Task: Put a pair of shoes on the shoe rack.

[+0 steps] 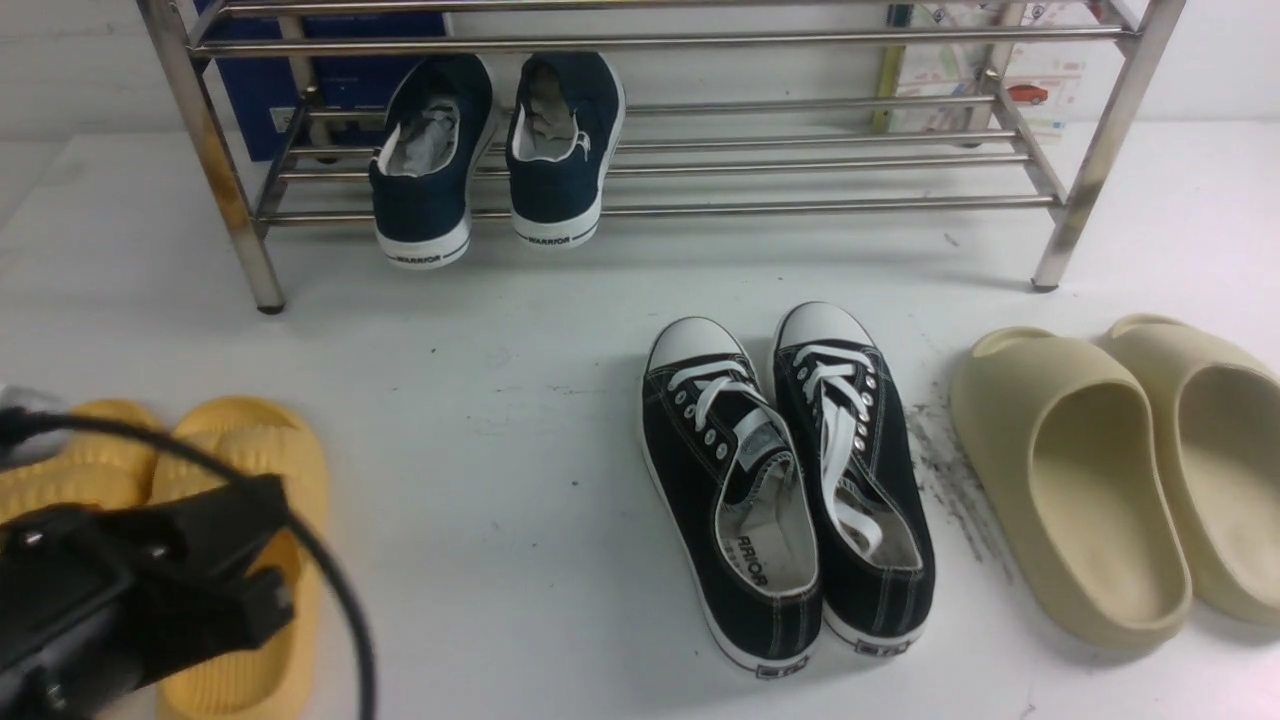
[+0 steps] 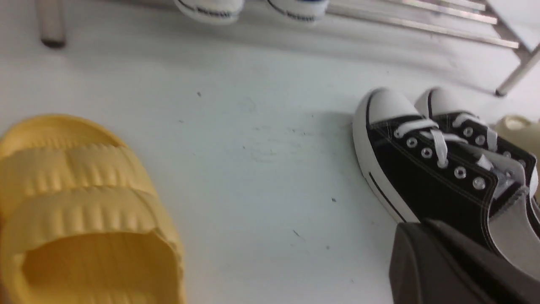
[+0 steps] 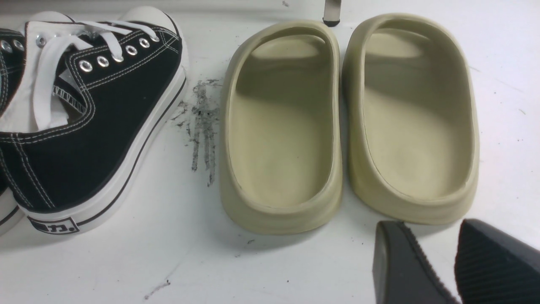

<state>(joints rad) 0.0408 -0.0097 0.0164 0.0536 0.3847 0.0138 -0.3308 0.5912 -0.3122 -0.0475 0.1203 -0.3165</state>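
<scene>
So on your left, the left gripper (image 2: pixel 460 266) is shut with nothing in it, hanging over the yellow slides (image 1: pixel 250 520) at the near-left of the bench (image 1: pixel 500 420), and straight ahead of that the pair of shoes (image 1: pixel 495 150) is sitting on the lower rods of the shoe rack (image 1: pixel 800 205), left end, heels sticking out toward you. Moving right you've got the black lace-up sneakers (image 1: pixel 790 480) mid-bench, then the beige slides (image 1: pixel 1120 470). The right gripper (image 3: pixel 447 257) only shows in its wrist view, fingers slightly apart and empty, just near the beige pair's heels.
</scene>
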